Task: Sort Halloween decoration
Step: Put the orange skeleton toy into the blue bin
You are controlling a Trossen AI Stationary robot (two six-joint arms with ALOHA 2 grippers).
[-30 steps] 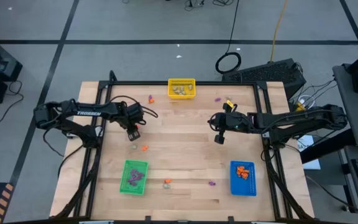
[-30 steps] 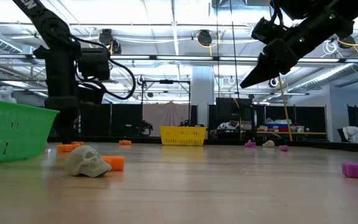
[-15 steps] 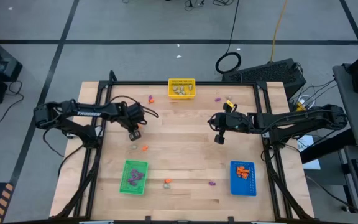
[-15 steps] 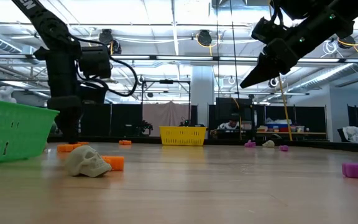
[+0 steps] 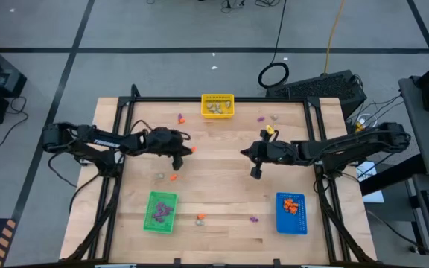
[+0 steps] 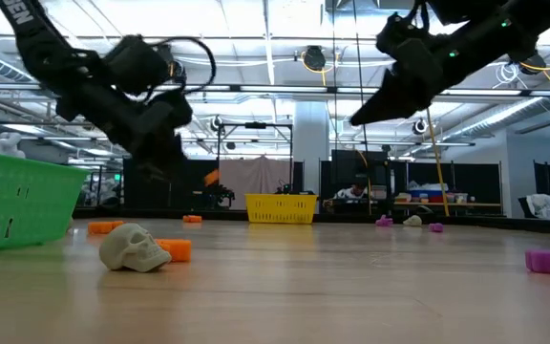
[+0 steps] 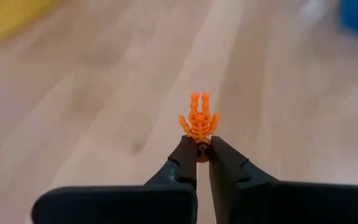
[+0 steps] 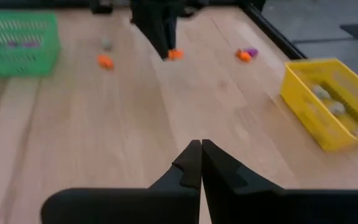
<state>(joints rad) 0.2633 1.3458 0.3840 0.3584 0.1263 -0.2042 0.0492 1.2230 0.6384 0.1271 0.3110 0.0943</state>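
A: Largest items first?

B: Wooden table (image 5: 214, 186). Then the left arm, reaching in from the left side, and the right arm, reaching in from the right side.

A: Bins?

B: Green bin (image 5: 161, 211) near left, purple pieces inside. Blue bin (image 5: 291, 213) near right, orange pieces inside. Yellow bin (image 5: 217, 106) at the far edge, centre, pale pieces inside.

A: Grippers?

B: Left gripper (image 5: 183, 151), raised over the left-centre of the table, clenched on an orange skeleton figure (image 7: 199, 122), pinched at one end with the rest sticking out past the fingertips. Right gripper (image 5: 255, 173), raised right of centre, jaws pressed together with nothing between them.

A: Loose trinkets on the table?

B: Pale skull (image 6: 132, 247), left of centre, with an orange piece (image 6: 177, 249) just beside it. Purple piece (image 5: 254, 220) and a second orange piece (image 5: 201, 217) at the near side, between the green and blue bins. More small orange, purple and pale pieces near the far edge, either side of the yellow bin.
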